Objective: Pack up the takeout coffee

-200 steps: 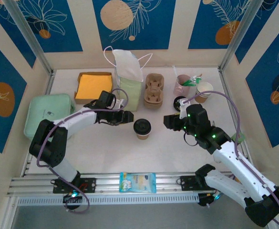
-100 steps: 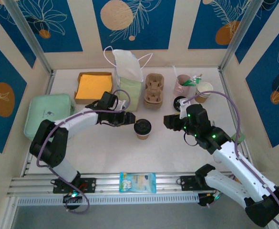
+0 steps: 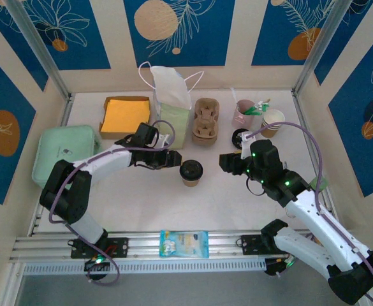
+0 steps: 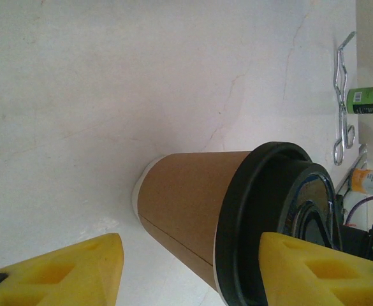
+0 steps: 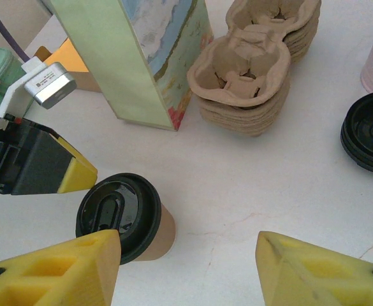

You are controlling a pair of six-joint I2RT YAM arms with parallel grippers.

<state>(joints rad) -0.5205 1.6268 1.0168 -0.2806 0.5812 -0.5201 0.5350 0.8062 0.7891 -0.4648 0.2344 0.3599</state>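
A white table point(image 3: 141, 197) with faint grey veins fills the middle of the frame, evenly lit, with soft shadows. Three walls close it in: the back wall point(image 3: 173, 38) at the top, the left wall point(image 3: 7, 95) and the right wall point(image 3: 365, 95). All carry cream stripes and blue panels with white leaf outlines and orange or peach circles point(image 3: 155, 19). Slanted metal posts point(image 3: 38, 48) stand at the two far corners. A ribbed aluminium rail point(image 3: 58, 245) runs along the lower edge, with grey floor point(image 3: 173, 287) beneath.
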